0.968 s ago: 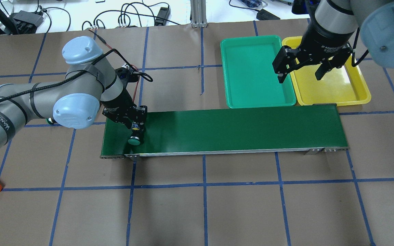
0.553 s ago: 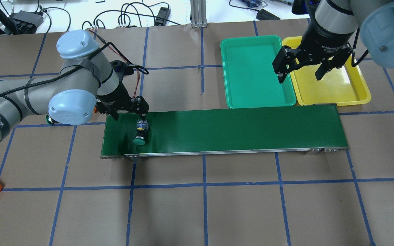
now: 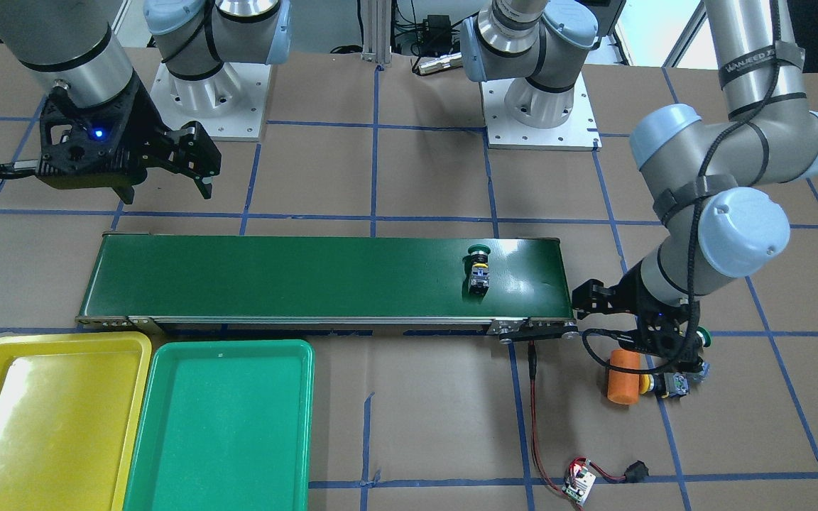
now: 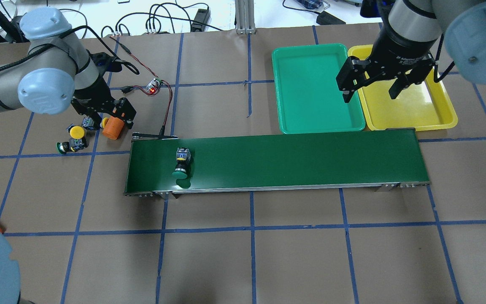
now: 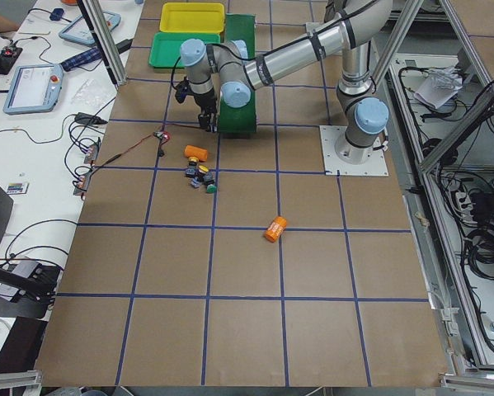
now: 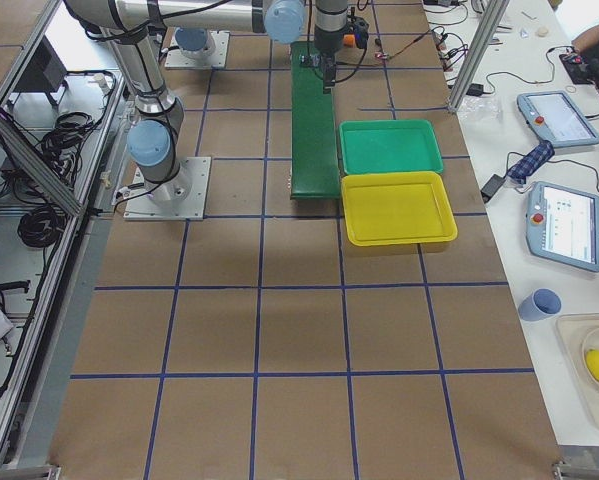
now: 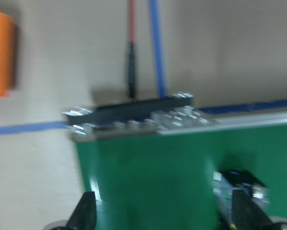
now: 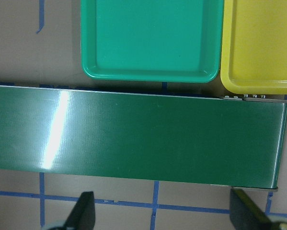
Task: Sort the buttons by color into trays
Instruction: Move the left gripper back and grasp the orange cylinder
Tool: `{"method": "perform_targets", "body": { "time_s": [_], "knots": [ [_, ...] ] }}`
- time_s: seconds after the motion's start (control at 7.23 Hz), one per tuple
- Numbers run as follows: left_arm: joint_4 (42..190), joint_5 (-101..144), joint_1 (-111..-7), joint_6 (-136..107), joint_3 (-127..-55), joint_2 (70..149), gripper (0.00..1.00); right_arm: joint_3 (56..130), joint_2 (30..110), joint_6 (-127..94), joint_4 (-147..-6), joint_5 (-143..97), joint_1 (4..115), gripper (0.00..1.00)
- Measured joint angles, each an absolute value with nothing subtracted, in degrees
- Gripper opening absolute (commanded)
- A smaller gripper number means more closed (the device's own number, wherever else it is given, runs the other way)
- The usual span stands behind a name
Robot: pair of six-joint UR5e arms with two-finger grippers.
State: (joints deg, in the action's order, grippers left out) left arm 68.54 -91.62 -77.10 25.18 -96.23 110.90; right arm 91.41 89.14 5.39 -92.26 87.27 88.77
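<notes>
One green-capped button (image 4: 181, 164) (image 3: 478, 270) lies on its side on the dark-green conveyor belt (image 4: 289, 158), near its left end. My left gripper (image 4: 103, 115) (image 7: 165, 215) is open and holds nothing; it hangs off the belt's left end, above the loose buttons on the table. These are a yellow-capped button (image 4: 76, 132), a green-capped button (image 4: 68, 146) and a third button (image 4: 87, 122) partly hidden by the gripper. My right gripper (image 4: 371, 90) (image 8: 165, 213) is open over the right part of the belt.
An orange cylinder (image 4: 113, 128) lies beside the loose buttons, just under my left gripper. A small circuit board (image 4: 155, 84) with red wires runs to the belt's left end. Another orange cylinder (image 5: 275, 228) lies nearer the table's front left.
My left gripper has let go of the green-capped button and swung back and left, off the belt, to the loose buttons. The button has drifted slightly right on the belt. The right arm is still.
</notes>
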Motion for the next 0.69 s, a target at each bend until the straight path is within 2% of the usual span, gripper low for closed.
{"method": "perform_targets", "body": {
  "time_s": [0.28,0.69],
  "knots": [
    [61.58,-91.86,-74.06,31.48,-96.15,115.22,1.0,91.44,89.09,5.44,-92.28,87.28,88.77,1.0],
    [59.35,-91.39,-73.57,33.89,-96.72,118.1,1.0,91.41,89.17,5.43,-92.29,87.28,88.77,1.0]
  ]
}}
